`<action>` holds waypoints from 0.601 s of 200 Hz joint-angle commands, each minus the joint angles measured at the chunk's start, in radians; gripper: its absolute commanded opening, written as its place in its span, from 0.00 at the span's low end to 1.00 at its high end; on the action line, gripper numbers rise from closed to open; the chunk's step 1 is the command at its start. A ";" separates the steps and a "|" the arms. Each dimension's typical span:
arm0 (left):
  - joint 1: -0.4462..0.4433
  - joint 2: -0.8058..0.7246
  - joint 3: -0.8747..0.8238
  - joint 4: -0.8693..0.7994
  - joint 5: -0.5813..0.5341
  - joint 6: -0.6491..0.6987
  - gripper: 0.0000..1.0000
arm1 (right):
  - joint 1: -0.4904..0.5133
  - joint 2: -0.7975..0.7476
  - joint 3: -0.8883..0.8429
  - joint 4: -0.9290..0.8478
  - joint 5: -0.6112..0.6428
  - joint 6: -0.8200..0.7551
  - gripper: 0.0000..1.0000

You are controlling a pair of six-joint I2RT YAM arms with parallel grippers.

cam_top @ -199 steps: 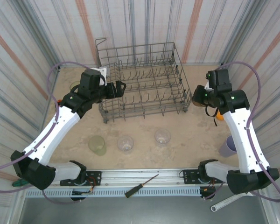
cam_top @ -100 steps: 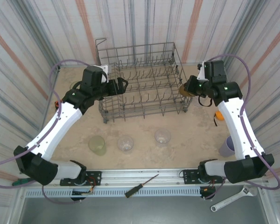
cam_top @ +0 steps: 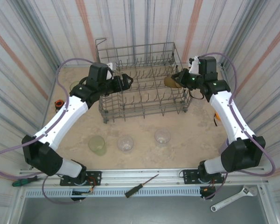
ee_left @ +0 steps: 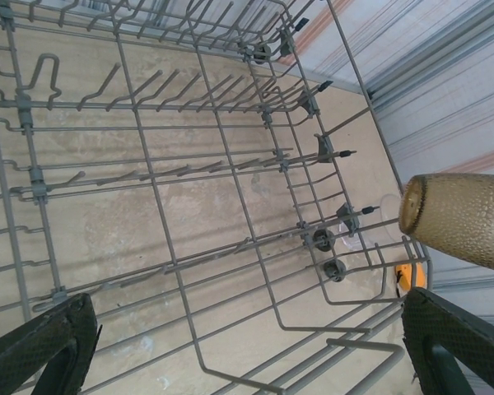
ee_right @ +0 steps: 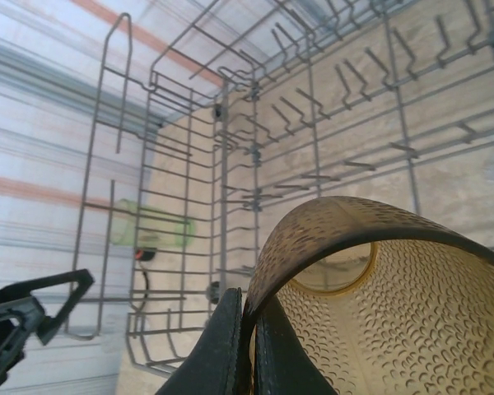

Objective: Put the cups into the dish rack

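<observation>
Cups are the load. From above, an amber-brown dimpled plastic cup lies sideways over the 3 o'clock end of the large grey wire dish rack, pinched in the closed right gripper. The left gripper hovers over the 9 o'clock end, spread wide and empty. A yellow-green translucent cup, a clear plastic tumbler and a second clear tumbler stand on the table at the rack's 6 o'clock.

On the left wrist, the amber-brown dimpled plastic cup shows at 3 o'clock, base first, above the dish rack.

On the right wrist, the right gripper clamps the cup's rim wall. Best to roll the wrist until the mouth faces down, lower it between two tine rows, and release only once it is seated. The left arm should keep to 9 o'clock.
</observation>
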State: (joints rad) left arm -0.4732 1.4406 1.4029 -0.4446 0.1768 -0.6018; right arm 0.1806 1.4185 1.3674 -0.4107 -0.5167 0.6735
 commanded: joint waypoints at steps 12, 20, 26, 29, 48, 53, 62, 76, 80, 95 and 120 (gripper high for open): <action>0.021 0.044 0.043 0.081 0.102 -0.084 0.99 | -0.006 0.021 -0.082 0.323 -0.159 0.122 0.00; 0.028 0.054 0.042 0.103 0.127 -0.110 0.99 | -0.005 0.033 -0.098 0.383 -0.184 0.145 0.00; 0.032 0.061 0.041 0.118 0.144 -0.136 0.99 | -0.004 0.046 -0.105 0.418 -0.202 0.160 0.00; 0.034 0.065 0.039 0.126 0.154 -0.148 0.99 | -0.004 0.052 -0.106 0.433 -0.210 0.167 0.00; 0.039 0.087 0.045 0.165 0.192 -0.200 0.99 | -0.004 0.090 -0.116 0.517 -0.264 0.211 0.00; 0.039 0.094 0.050 0.165 0.194 -0.208 0.99 | -0.004 0.097 -0.122 0.544 -0.274 0.222 0.00; 0.042 0.103 0.058 0.167 0.196 -0.222 0.99 | -0.004 0.106 -0.131 0.592 -0.286 0.244 0.00; 0.047 0.112 0.062 0.178 0.205 -0.242 0.99 | -0.003 0.115 -0.154 0.676 -0.303 0.285 0.00; 0.049 0.114 0.063 0.183 0.209 -0.248 0.99 | -0.003 0.117 -0.161 0.704 -0.307 0.297 0.00; 0.061 0.124 0.061 0.211 0.241 -0.285 0.98 | 0.000 0.126 -0.180 0.787 -0.327 0.325 0.00; 0.087 0.142 0.057 0.270 0.304 -0.350 0.99 | 0.006 0.149 -0.196 0.884 -0.357 0.367 0.00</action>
State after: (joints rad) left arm -0.4122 1.5642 1.4288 -0.2558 0.3988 -0.8654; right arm 0.1810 1.5448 1.1831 0.2749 -0.8028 0.9615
